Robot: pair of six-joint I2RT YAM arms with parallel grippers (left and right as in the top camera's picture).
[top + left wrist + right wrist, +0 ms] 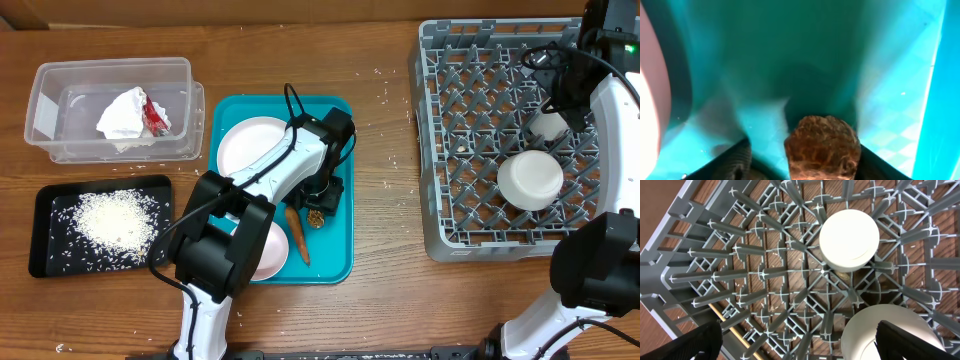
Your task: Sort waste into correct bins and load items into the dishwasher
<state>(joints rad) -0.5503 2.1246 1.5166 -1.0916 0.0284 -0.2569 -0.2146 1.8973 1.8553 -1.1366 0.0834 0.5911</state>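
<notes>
In the left wrist view the brown crumbly lump [822,147] sits on the teal tray [790,60] between the fingers of my left gripper [807,165]. The right finger touches the lump, and a strip of teal shows between it and the left finger. Overhead, the left gripper [318,203] is low over the lump [315,218], with the orange carrot [298,236] just to its left. My right gripper [805,342] hangs open above the grey dish rack [715,275], over an upturned white cup [849,240] and a white bowl [890,335].
The clear tub [60,90] holds crumpled white paper with a red scrap [130,115]. The black tray [50,250] holds rice [115,218]. A flat plate [250,145] and a bowl [270,250] lie on the teal tray [340,255]. Rice grains are scattered on the wood.
</notes>
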